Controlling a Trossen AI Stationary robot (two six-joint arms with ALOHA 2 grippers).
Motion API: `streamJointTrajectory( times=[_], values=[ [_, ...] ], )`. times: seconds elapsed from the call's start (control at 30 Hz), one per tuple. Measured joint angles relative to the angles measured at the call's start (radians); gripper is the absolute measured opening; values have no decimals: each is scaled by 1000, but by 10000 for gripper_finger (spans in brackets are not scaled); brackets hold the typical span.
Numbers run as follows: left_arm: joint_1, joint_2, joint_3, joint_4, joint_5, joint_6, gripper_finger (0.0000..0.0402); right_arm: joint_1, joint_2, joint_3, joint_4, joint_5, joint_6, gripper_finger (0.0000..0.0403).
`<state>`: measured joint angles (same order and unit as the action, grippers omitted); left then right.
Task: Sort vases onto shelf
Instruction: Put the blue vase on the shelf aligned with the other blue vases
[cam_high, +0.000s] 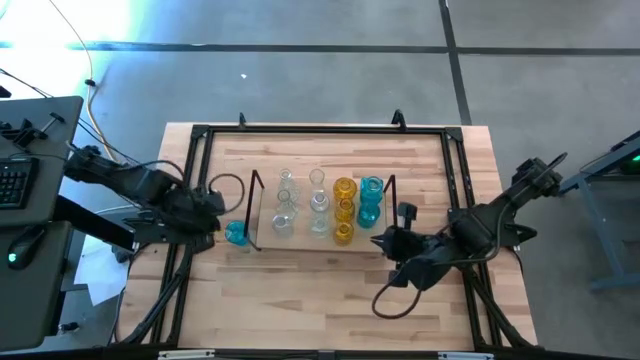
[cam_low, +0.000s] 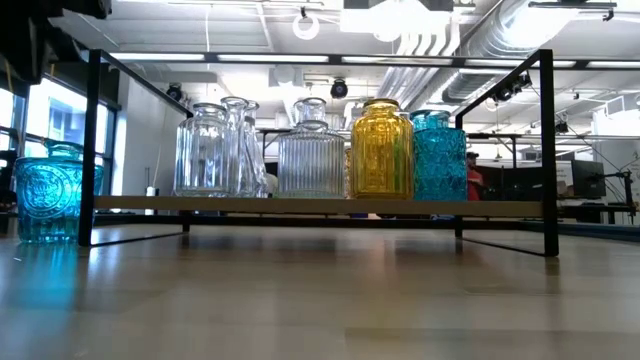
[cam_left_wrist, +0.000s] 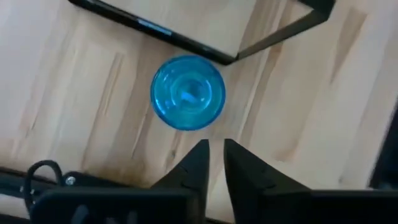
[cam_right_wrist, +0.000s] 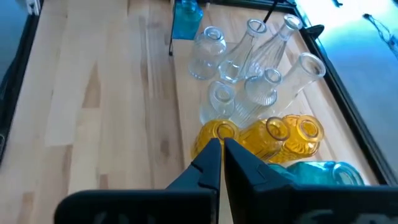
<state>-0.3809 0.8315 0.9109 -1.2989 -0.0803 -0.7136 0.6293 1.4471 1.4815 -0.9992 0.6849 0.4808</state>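
Blue vase (cam_left_wrist: 188, 93) on desk (cam_high: 300, 310) beside shelf (cam_high: 262, 246) — rigid, slick, breakable glass; grip the neck. Left pincer (cam_left_wrist: 214, 152) barely parted above it, empty; right pincer (cam_right_wrist: 222, 152) clenched, empty.

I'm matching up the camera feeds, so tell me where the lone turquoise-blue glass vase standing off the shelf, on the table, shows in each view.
High view: turquoise-blue glass vase at left-centre, just outside the shelf's left end.
Low view: far left, on the table beside the shelf's black wire end frame.
Left wrist view: centre, seen from above, beyond the left gripper's fingers.
Right wrist view: top centre, past the clear vases.
Shared landmark: that end frame.
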Motion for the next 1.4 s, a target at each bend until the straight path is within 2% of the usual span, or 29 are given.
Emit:
streamJointTrajectory(
  times=[0.23, 0.37, 0.47, 0.57, 0.7, 1.1, 1.4],
  values=[
    [-69, 63, -54, 144, -45, 121, 103, 0, 6, 0, -12, -13, -13, 0],
    [-126, 59, -121, 160, -65, 151, 122, 11, 6, 0, -13, -13, -16, 0],
    [-178, 39, -181, 180, -118, 131, 123, 19, 6, 0, -13, -14, -11, 0],
    [-223, 27, -230, 278, -177, 137, 121, 28, 6, 0, -13, -7, -10, 0],
    [-268, 31, -259, 309, -257, 149, 120, 28, 6, 0, -13, -5, 14, 0],
    [-286, 81, -281, 320, -338, 62, 119, 28, 7, 0, -7, 13, 16, 0],
    [-287, 160, -279, 330, -340, -11, 117, 28, 7, 0, -5, 15, 10, 0]
  ],
)
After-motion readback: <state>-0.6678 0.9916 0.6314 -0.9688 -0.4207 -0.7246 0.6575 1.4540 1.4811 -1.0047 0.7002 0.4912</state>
